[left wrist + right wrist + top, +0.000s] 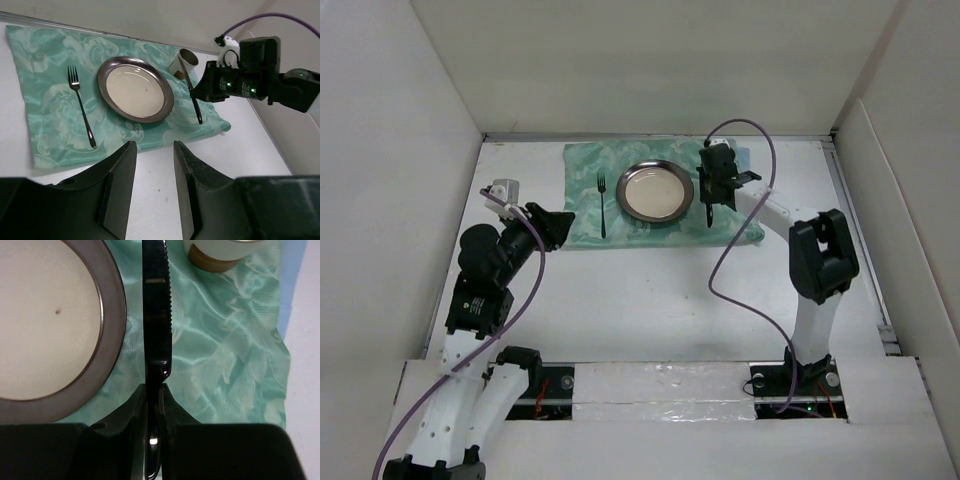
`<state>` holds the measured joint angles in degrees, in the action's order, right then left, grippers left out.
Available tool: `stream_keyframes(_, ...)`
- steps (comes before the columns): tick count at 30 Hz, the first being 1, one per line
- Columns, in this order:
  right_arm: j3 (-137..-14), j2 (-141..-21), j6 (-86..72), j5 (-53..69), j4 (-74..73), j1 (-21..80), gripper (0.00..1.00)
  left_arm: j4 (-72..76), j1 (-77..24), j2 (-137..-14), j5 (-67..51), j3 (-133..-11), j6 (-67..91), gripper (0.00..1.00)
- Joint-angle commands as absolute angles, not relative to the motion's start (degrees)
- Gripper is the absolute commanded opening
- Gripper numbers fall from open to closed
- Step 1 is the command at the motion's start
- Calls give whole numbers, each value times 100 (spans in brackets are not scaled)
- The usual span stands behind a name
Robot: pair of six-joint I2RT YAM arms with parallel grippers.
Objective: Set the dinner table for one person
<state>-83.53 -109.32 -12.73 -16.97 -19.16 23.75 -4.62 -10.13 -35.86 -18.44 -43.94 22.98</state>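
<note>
now, right end effector [152, 392] pinching serrated knife [157, 315] (glossy, dark), left end effector [154, 150] part open, round metal plate [111, 325]

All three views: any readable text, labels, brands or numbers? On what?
None readable in any view. No lettering shows on the green patterned cloth, round metal plate, dark metal fork, dark serrated knife, small white cup, or right end effector, which carries only green indicator lights.
</note>
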Motion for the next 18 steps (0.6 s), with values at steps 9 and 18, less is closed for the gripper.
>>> stream_keyframes(9, -9667, -12084, -984, -1292, -2047, 2083, 0, -272, -1037, -3639, -1899, -4482, 2232, 32)
stream_keyframes(18, -9826, -12445, -1221, -1397, -2302, 2030, 0, -281, -1037, -3656, -1916, -4474, 2224, 32)
